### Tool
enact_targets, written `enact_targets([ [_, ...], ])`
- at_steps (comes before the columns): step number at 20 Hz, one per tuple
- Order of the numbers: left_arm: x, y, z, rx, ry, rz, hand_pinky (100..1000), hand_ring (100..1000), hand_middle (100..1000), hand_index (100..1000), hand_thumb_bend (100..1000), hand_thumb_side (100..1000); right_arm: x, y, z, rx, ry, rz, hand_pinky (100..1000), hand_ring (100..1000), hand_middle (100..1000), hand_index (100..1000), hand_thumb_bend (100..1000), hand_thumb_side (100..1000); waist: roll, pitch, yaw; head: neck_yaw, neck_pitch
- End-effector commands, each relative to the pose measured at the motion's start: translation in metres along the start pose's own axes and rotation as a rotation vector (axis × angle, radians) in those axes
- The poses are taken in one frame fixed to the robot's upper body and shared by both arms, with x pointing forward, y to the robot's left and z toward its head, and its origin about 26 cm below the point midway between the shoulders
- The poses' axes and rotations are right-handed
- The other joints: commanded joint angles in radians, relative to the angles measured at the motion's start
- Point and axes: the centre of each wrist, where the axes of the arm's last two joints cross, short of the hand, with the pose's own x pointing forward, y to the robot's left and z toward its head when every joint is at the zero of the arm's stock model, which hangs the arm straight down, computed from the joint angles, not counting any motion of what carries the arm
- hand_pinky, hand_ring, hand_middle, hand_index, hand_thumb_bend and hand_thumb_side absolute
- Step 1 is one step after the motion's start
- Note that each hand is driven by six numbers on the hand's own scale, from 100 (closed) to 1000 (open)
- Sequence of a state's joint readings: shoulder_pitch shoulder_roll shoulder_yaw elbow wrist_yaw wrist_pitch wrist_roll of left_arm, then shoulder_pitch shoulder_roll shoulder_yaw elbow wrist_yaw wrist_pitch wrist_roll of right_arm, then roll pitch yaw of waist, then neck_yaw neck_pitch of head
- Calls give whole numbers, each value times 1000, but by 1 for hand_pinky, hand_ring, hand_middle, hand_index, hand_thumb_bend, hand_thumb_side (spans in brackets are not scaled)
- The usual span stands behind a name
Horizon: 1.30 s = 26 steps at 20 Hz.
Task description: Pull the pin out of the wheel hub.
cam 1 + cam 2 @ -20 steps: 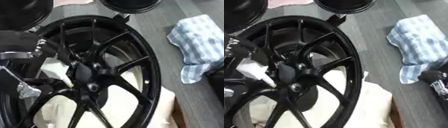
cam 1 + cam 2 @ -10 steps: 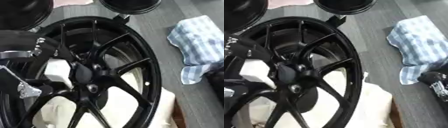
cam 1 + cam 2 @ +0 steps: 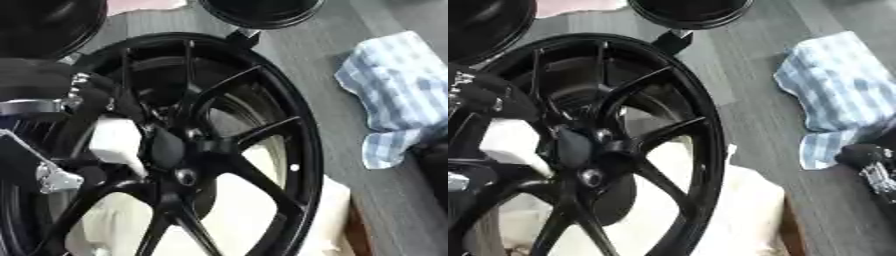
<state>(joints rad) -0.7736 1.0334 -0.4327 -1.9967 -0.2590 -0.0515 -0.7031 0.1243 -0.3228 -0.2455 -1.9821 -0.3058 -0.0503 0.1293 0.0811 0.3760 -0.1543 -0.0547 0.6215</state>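
A black spoked wheel (image 3: 262, 125) fills the left and middle of both views, lying on pale cloth. At its hub (image 3: 168, 148) a small silvery round piece (image 3: 185, 176), perhaps the pin, sits just below the dark centre. My left arm (image 3: 35, 82), black with silver joints, reaches in from the left over the rim. Its hand (image 3: 131, 107) lies among the spokes beside the hub, dark against dark, and it holds a white block-like piece. The white piece shows left of the hub. My right hand (image 3: 866, 156) shows partly at the right edge, away from the wheel.
A blue-and-white checked cloth (image 3: 837, 95) lies crumpled on the grey floor to the right. Two more black round objects stand at the top left (image 3: 44, 25) and top middle (image 3: 258, 10). Cream cloth (image 3: 745, 215) spreads beneath the wheel, with a brown edge beside it.
The whole picture has barely shifted. My left arm stays at the hub and my right hand stays at the right edge.
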Motion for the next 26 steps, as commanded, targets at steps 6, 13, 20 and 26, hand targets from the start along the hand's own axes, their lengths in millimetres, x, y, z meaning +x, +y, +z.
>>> enact_targets([
  [6,0,5,4,-21,5,1,940,782,672,811,233,347,6,-1,-1,7,-15,19,863,698,655,567,100,452,-6,-13,0,2,-11],
  [13,0,6,4,-53,-20,9,922,709,565,671,219,216,6,-1,-1,-2,-8,17,862,697,654,567,100,454,-6,-13,1,1,-12],
  [20,1,6,3,-33,-25,49,894,636,505,588,118,199,6,-1,-1,-7,0,14,862,697,654,566,100,454,-6,-13,2,0,-13],
  [26,1,8,4,-5,-29,96,866,574,445,507,100,220,6,-1,-1,-14,7,14,862,697,651,566,100,455,-6,-16,2,-1,-15],
])
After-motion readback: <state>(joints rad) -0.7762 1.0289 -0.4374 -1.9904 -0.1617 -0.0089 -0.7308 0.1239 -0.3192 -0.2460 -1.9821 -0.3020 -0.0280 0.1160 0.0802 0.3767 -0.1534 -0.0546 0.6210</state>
